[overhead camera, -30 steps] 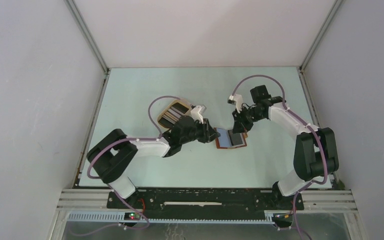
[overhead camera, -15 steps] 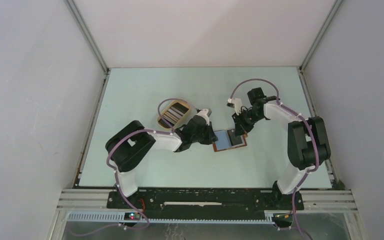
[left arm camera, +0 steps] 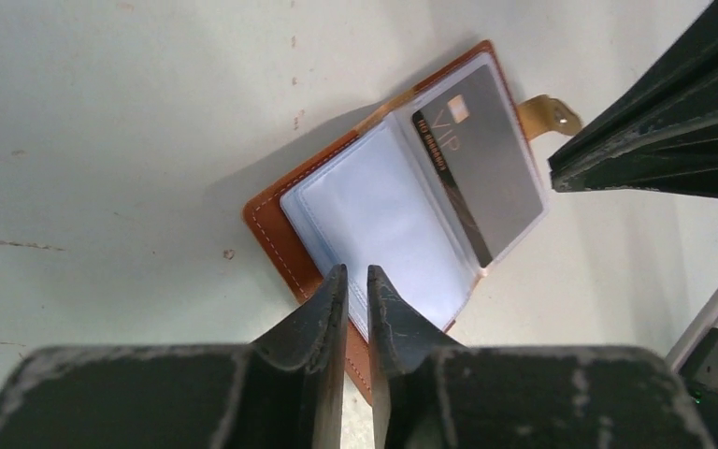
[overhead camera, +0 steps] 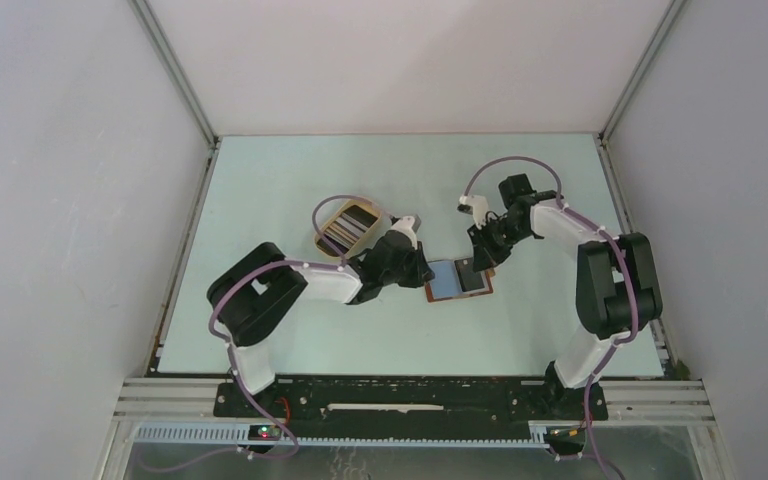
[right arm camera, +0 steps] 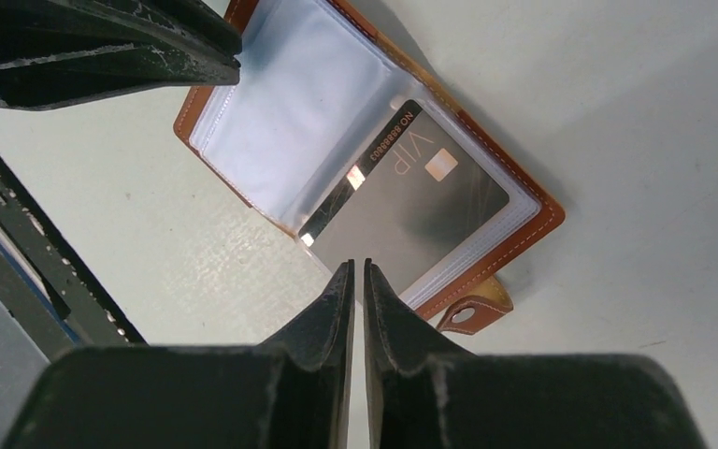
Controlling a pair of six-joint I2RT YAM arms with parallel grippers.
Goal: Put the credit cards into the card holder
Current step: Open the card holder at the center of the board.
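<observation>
Pressing nearly together, the left jaws showed only a thin slit, and their tips sat over the edge of the open reddish-brown leather card holder (left arm camera: 276, 229). Whether they pinched its clear plastic sleeve (left arm camera: 374, 210), I could not tell. The right jaws were just as tightly clenched, with nothing seen between them. Their tips were at the edge of the dark grey credit card marked VIP (right arm camera: 411, 201), and that card lay among the sleeves on the holder's half nearer the right arm (overhead camera: 570, 230). A tan snap tab (right arm camera: 472, 313) stuck out past that same side. The holder lay spread flat on the pale green counter (overhead camera: 290, 170), between the two arms. Just behind the left arm (overhead camera: 310, 285), an oval tan tray (overhead camera: 322, 222) held more striped cards (overhead camera: 348, 228), near the holder but not touching it.
</observation>
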